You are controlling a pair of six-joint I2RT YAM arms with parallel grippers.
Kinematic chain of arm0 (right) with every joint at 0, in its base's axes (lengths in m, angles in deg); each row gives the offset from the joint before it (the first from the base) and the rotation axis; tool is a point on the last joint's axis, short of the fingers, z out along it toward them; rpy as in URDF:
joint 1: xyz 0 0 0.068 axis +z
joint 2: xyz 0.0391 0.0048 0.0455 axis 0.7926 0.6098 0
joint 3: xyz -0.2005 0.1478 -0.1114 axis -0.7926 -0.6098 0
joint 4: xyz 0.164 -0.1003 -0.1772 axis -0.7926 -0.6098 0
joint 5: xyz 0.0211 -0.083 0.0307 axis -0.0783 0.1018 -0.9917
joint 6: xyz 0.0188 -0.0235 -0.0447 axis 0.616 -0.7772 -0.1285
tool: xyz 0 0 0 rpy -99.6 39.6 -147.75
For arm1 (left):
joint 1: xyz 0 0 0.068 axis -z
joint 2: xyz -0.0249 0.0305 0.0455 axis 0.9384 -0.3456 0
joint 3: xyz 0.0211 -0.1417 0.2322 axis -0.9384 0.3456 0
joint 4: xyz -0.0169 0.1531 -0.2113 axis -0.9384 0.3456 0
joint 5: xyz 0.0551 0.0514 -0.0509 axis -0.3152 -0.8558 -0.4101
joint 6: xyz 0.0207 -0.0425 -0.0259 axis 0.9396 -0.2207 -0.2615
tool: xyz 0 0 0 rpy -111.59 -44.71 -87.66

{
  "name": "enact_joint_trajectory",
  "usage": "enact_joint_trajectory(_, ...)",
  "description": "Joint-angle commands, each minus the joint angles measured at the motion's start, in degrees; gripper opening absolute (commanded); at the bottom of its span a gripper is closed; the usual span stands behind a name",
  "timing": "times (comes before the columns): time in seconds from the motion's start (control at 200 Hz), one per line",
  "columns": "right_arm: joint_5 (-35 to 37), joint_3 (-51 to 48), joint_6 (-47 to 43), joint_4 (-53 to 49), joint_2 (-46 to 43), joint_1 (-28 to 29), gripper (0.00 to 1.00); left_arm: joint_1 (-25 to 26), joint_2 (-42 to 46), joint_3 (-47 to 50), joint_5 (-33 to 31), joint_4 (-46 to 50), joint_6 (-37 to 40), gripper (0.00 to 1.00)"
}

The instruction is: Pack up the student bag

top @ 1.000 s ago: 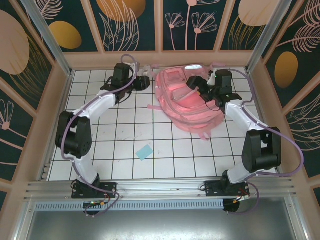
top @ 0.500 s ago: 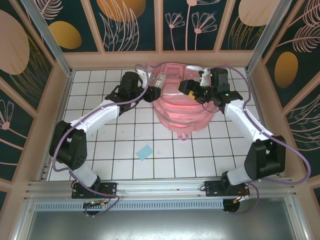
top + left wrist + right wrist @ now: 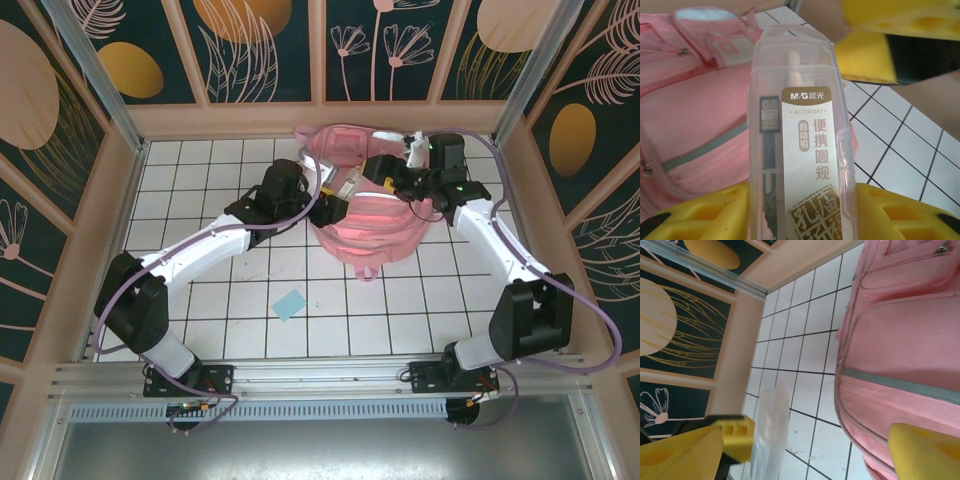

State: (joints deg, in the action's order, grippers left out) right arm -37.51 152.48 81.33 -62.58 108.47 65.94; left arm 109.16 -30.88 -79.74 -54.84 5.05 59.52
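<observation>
The pink student bag [image 3: 372,212] lies at the back middle of the white tiled table, its grey stripe [image 3: 705,147] and zip showing in the left wrist view. My left gripper [image 3: 805,220] is shut on a clear plastic case [image 3: 802,135] with a printed compass-set label, held upright between the yellow fingers [image 3: 695,215] above the bag's left part. From above, that gripper [image 3: 335,208] hovers over the bag's left part. My right gripper [image 3: 385,176] hovers over the bag's top, jaws wide apart [image 3: 800,460] with the blurred case [image 3: 769,432] between them.
A small light-blue paper square [image 3: 290,303] lies on the tiles in front of the bag. Wooden walls [image 3: 330,118] and metal posts close in the back and sides. The bag's strap loop [image 3: 368,270] points toward the near side.
The bag was turned. My left gripper carried the clear case from the back left to above the bag's left part. The right gripper rose slightly.
</observation>
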Motion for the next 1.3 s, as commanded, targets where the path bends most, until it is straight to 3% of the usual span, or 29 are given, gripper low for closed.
enact_joint_trajectory(0.0,-4.51,-0.62,3.38,6.96,0.92,0.61,0.83,0.65,1.35,0.22,-0.13,-0.80,1.00,0.50)
enact_joint_trajectory(0.12,-5.92,-2.12,5.29,9.35,1.77,1.69,0.76,1.18,0.47,-0.70,-1.03,-0.80,1.26,0.50)
enact_joint_trajectory(0.44,-7.71,-5.15,8.16,13.83,2.55,1.94,0.43,2.02,-1.03,-2.64,-0.84,-0.81,1.35,0.50)
enact_joint_trajectory(0.765,-9.81,-4.72,9.41,15.93,3.62,1.80,0.17,2.96,-2.04,-3.69,-0.69,-0.87,1.64,0.51)
enact_joint_trajectory(0.806,-9.60,-4.81,9.19,15.64,3.37,1.70,0.16,2.97,-2.04,-3.91,-1.01,-0.95,1.60,0.53)
enact_joint_trajectory(0.846,-9.37,-4.89,8.84,15.23,2.95,1.53,0.14,2.91,-2.04,-4.12,-1.86,-0.89,1.48,0.63)
enact_joint_trajectory(0.881,-9.06,-5.07,8.58,14.74,2.64,1.10,0.14,2.98,-2.04,-4.39,-2.86,-0.52,1.59,0.95)
enact_joint_trajectory(0.891,-8.96,-5.14,8.48,14.61,2.50,0.92,0.14,2.99,-1.99,-4.53,-3.34,-0.36,1.72,0.98)
enact_joint_trajectory(1.121,-3.42,-10.10,7.09,9.69,-3.80,-9.46,0.14,2.98,-3.47,-7.54,-17.14,8.17,10.95,0.99)
enact_joint_trajectory(1.296,-1.23,-16.43,7.27,8.68,-10.07,-19.68,0.14,2.95,-10.46,-11.20,-19.47,14.28,16.85,0.99)
